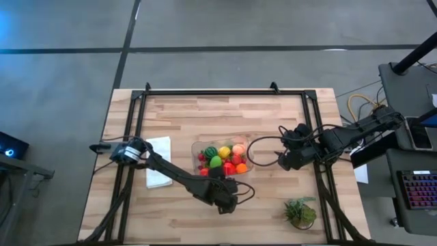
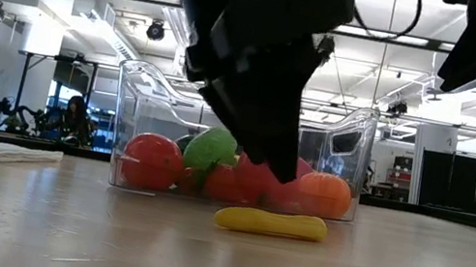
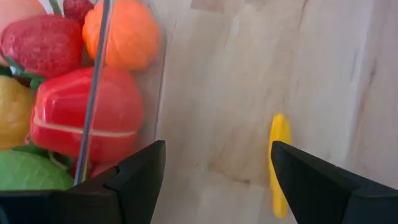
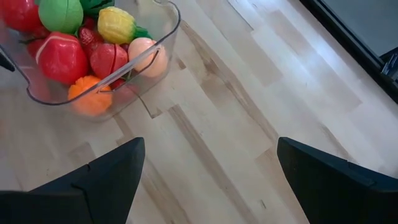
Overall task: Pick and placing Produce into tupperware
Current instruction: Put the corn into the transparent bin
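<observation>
The long yellow toy banana lies on the bench just beside the left gripper — fingers apart, empty — outside the clear plastic tupperware.

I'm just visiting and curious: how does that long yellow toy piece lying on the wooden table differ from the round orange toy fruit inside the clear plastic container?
The long yellow toy piece is slim and stretched out; the round orange toy fruit is ball-shaped. The yellow piece lies alone on the bare wooden table, just outside the clear plastic container; the orange fruit sits inside it, packed against other produce. Both are small, smooth, brightly coloured toy produce.
</observation>
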You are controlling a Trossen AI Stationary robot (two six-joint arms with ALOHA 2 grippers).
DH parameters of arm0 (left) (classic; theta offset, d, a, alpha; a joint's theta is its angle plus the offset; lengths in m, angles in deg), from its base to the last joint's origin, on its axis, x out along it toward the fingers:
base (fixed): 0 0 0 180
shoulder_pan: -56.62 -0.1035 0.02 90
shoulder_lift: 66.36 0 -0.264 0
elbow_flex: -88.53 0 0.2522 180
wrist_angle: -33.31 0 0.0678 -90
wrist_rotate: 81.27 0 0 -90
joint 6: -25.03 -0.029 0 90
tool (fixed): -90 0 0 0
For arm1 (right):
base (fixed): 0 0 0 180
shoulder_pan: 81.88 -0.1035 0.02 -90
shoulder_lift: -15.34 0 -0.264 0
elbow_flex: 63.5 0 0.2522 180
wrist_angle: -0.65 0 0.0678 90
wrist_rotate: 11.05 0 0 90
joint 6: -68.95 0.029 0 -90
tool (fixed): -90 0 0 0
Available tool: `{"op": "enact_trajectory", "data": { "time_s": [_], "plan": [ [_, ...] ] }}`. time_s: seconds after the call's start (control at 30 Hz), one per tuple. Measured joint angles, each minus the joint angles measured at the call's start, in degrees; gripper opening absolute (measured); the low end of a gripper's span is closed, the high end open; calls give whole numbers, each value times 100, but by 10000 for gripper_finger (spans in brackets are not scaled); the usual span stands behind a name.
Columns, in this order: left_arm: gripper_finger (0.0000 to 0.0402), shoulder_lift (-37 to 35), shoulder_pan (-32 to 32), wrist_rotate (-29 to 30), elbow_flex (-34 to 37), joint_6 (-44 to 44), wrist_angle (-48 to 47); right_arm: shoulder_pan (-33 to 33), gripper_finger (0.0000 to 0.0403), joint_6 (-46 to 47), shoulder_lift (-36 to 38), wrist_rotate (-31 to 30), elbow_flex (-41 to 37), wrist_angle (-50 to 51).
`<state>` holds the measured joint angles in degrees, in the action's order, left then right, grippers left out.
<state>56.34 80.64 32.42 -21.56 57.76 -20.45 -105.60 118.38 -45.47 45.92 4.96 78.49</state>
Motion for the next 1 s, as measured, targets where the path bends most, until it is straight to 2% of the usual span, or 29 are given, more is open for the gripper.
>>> {"op": "enact_trajectory", "data": {
  "time_s": [0.37, 0.47, 0.63, 0.73, 1.0],
  "plan": [
    [276, -2, -224, 324, -85, 875, -189, 0, 359, 53, -2, 1, 0, -2],
    [276, -2, -190, 185, -189, 526, -111, 0, 359, 53, 0, 3, 0, -2],
    [276, -7, 18, -653, -272, -673, 549, 0, 359, 53, 0, 25, 0, -1],
    [276, -7, 168, -690, -272, -767, 842, 0, 359, 53, -2, 23, 0, 0],
    [276, -11, 323, -672, -161, -986, 852, 0, 359, 4, 0, 1, -29, 2]
  ]
}}
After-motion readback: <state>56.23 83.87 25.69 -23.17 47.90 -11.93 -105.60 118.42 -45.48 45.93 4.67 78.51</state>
